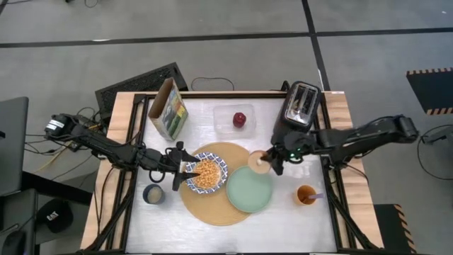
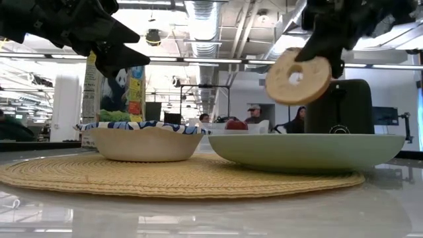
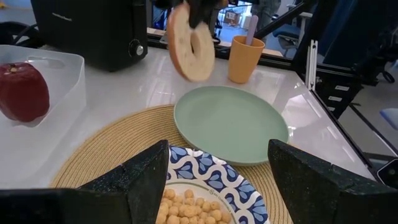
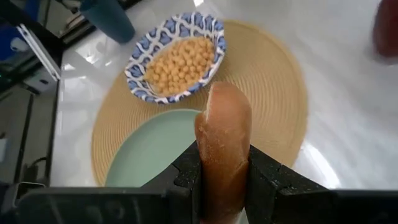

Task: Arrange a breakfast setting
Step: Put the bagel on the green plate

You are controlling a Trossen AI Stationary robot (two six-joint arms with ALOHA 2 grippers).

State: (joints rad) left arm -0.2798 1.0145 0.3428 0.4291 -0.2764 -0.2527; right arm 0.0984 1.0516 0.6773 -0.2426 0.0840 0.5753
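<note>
Two dark arms reach inward over the tabletop from opposite sides. Nearest the front edge sit a dark blue cup on the left and an orange cup on the right. Between them the round tan mat carries the pale green plate and, just beside it, the blue-and-white patterned bowl, which is filled with round cereal pieces.

The left arm stretches high from the left edge, its left end effector well above the bowl's left rim with fingers spread wide apart and gripping nothing.

The right arm comes in from the right, bent at the elbow, wrist angled down. Its right end effector pinches the bagel half, a round piece with a hole in its middle, holding it tilted in the air above the plate's far edge, clear of the plate.

Farther back, the small red apple rests in a clear plastic container, with the black toaster to its right and the colourful panda cereal box standing at the far left.
</note>
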